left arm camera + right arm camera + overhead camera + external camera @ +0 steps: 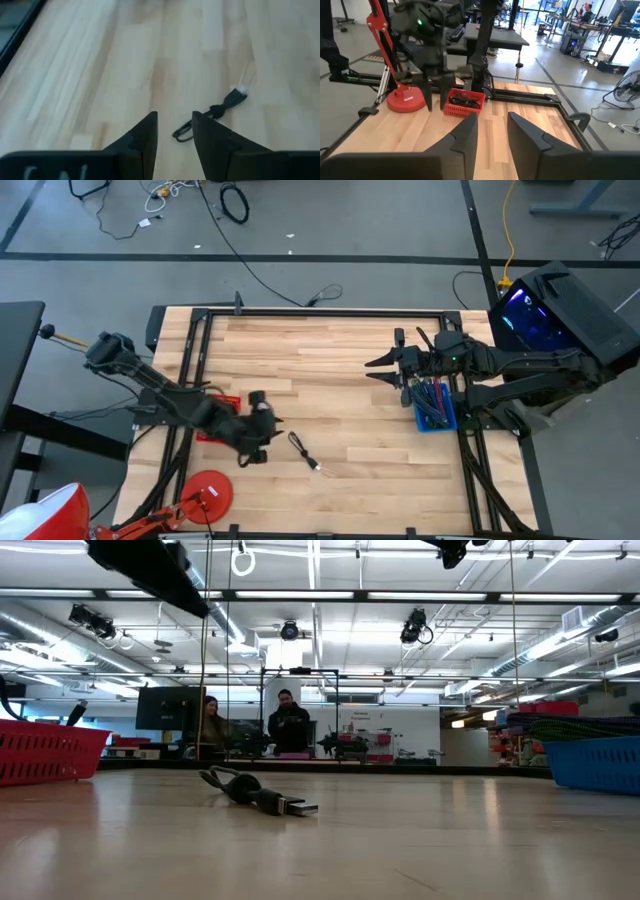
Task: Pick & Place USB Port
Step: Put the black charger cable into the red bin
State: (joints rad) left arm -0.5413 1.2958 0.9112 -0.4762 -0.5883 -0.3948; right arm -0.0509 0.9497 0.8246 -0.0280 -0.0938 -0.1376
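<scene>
One short black USB cable with a silver plug [304,452] lies loose on the pale wooden tabletop [330,370], toward the front of the table and between the two bins. At the left edge sits a red slatted plastic basket [212,423] holding a few dark cables, as the right wrist view shows; at the right edge a blue plastic bin [436,412] is stuffed with a tangle of mostly blue and dark cables. The left gripper [262,435] hovers just beside the cable, on the red basket's side, its two dark fingers [145,142] parted a little with nothing between them; the cable's looped end lies just beyond the fingertips, the plug farther out. The right gripper [380,369] waits above the table near the blue bin, its fingers [466,134] likewise apart and holding nothing. Two people stand in the room behind the table.
</scene>
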